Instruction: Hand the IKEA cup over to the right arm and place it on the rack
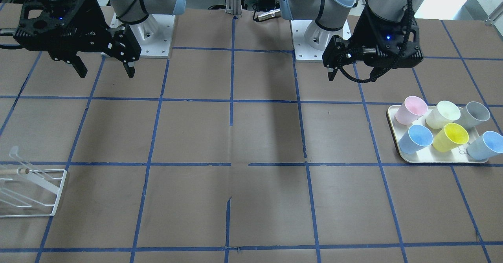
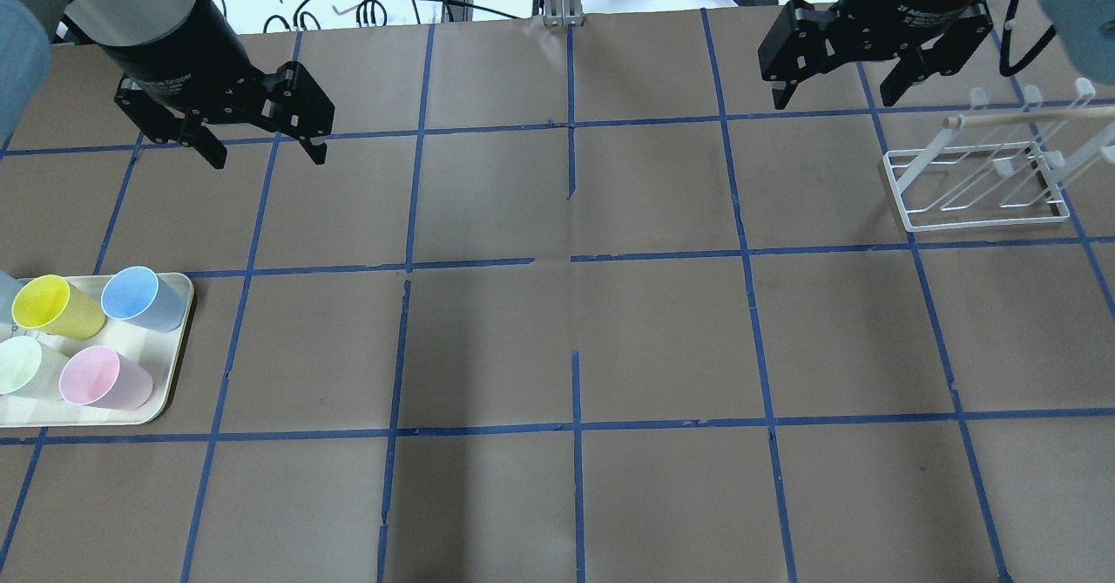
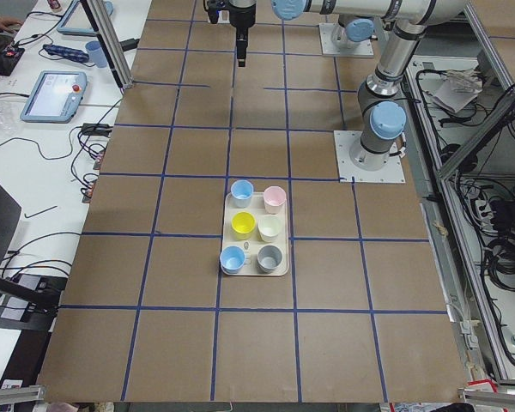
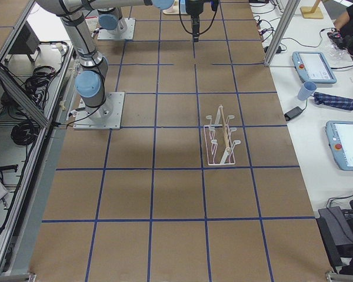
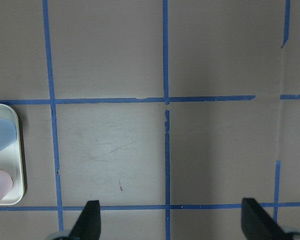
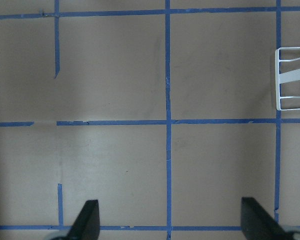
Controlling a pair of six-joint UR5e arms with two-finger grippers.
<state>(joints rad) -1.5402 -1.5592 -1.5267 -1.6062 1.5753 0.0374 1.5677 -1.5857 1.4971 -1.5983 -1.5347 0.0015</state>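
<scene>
The IKEA cup (image 1: 416, 139) is pale sky-blue and stands on a cream tray (image 1: 432, 159) among other cups. It also shows in the overhead view (image 2: 144, 298), the exterior left view (image 3: 241, 189) and at the left edge of the left wrist view (image 5: 0, 140). My left gripper (image 2: 264, 152) is open and empty, above the table, well to the side of the tray. My right gripper (image 2: 834, 97) is open and empty, high up and to the side of the white wire rack (image 2: 984, 208). The rack also shows in the front view (image 1: 47, 200) and the right wrist view (image 6: 292, 75).
The tray also holds a pink cup (image 1: 410, 109), a yellow cup (image 1: 452, 137), a pale cream-green cup (image 1: 442, 113), a grey cup (image 1: 475, 113) and a greyer blue cup (image 1: 485, 145). Brown paper with a blue tape grid covers the table. Both arm bases stand at the robot's edge.
</scene>
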